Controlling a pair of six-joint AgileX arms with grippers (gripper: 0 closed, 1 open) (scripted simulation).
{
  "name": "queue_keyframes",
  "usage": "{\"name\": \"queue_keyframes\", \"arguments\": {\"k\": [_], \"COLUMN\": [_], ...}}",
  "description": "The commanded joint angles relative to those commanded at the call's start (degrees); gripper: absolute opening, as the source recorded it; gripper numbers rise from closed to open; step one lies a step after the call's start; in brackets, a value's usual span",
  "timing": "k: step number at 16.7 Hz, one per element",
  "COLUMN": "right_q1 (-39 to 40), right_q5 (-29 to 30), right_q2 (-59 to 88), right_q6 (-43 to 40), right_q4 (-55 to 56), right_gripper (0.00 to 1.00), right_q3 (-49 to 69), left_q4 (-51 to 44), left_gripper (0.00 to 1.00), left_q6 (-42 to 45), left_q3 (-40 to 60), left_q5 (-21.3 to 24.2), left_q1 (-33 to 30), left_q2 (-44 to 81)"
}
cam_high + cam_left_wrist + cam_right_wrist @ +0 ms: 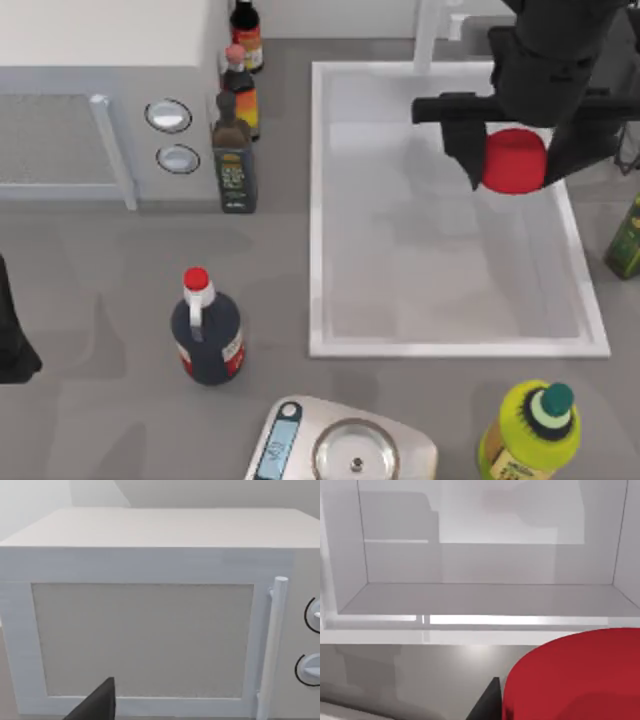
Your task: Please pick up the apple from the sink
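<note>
The apple point(514, 160) is bright red and rounded, and it hangs above the far right part of the sink point(450, 348). My right gripper point(514, 166) is shut on the apple, one dark finger on each side. Its shadow falls on the pale basin floor below. In the right wrist view the apple point(575, 675) looms close beside a dark finger point(487, 705), with the sink point(490, 600) beyond. The left arm point(12, 335) is parked at the table's left edge, and one of its fingers point(97, 705) faces the grey box.
A white faucet point(430, 30) stands at the sink's far rim. A grey box with two dials point(100, 100) and a row of bottles point(235, 150) lie left of the sink. Nearer are a dark red-capped bottle point(205, 330), a scale point(340, 450) and a yellow-green bottle point(530, 430).
</note>
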Motion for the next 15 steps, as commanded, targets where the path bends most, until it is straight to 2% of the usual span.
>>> {"name": "queue_keyframes", "arguments": {"k": [7, 15], "right_q1": [-1.9, -23.4], "right_q5": [-0.1, -1.0], "right_q2": [-2.0, -19.7], "right_q6": [-2.1, -23.5], "right_q4": [0.5, 5.4], "right_gripper": [0.0, 0.0], "right_q3": [-2.1, -28.0], "left_q4": [0.0, 0.0], "left_gripper": [1.0, 1.0], "left_q6": [0.0, 0.0], "left_q3": [0.0, 0.0], "left_q5": [0.0, 0.0], "left_q1": [0.0, 0.0], "left_q2": [0.0, 0.0]}}
